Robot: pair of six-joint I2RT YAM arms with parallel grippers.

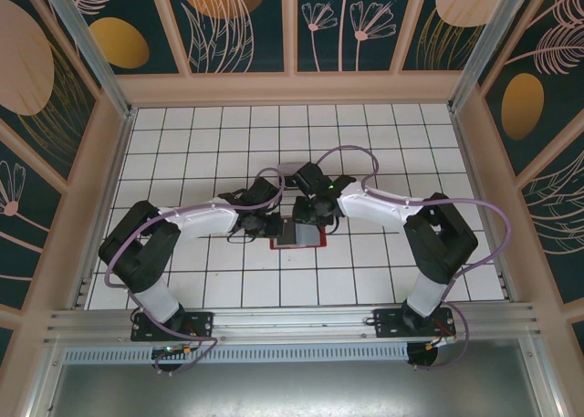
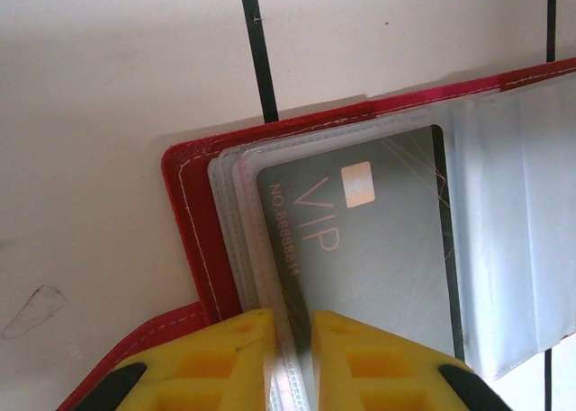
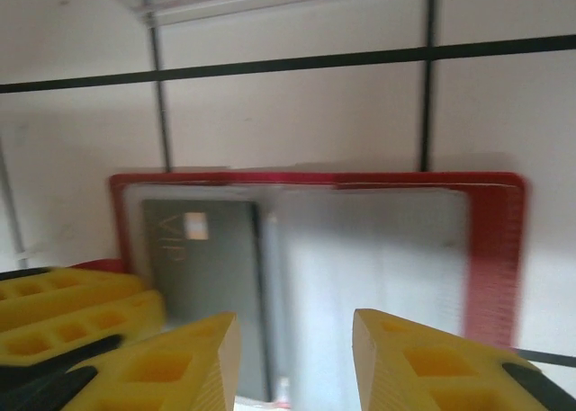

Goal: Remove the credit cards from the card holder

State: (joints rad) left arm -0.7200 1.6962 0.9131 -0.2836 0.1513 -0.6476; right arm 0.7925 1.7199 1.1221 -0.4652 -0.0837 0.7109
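The open red wallet (image 1: pixel 297 235) lies mid-desk (image 1: pixel 365 143), a grey VIP card (image 2: pixel 360 240) sleeved inside. Left fingers (image 2: pixel 256 348) stand parted at its clear sleeves; right fingers (image 3: pixel 216 357) hover apart, empty, above it.

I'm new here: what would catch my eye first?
The open red card holder lies mid-table on white tiles. Up close, a dark grey VIP card sits in its clear sleeve; the yellow-fingered left gripper is parted at the sleeves' edge while the right gripper hangs open over it.
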